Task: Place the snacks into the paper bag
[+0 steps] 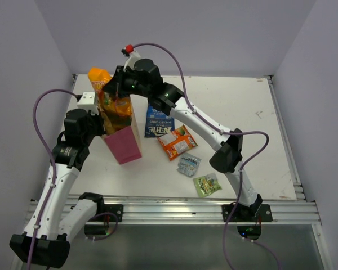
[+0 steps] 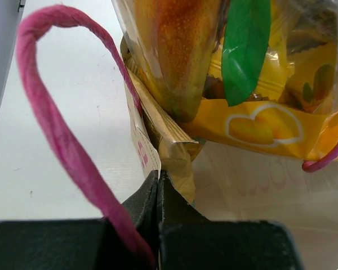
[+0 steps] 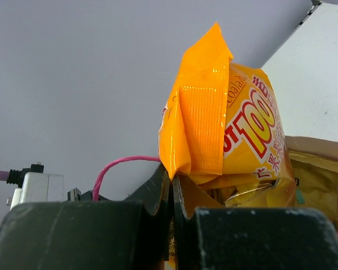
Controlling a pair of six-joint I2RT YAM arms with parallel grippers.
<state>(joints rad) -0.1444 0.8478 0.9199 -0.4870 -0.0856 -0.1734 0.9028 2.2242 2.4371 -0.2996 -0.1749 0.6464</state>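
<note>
Top external | right gripper (image 3: 172,181) clamping orange-yellow bag (image 3: 225,124); left gripper (image 2: 158,181) pinching paper bag (image 1: 124,145); four packets (image 1: 177,142) beside

White table (image 1: 242,107) — pale lavender walls (image 1: 174,34) on three sides.

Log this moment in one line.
left gripper: shut on paper bag | right gripper: shut on orange-yellow bag | table: dark blue bag, orange-red pack, silver-blue packet, green packet

Print on small green packet (image 1: 207,184) illegible
</note>
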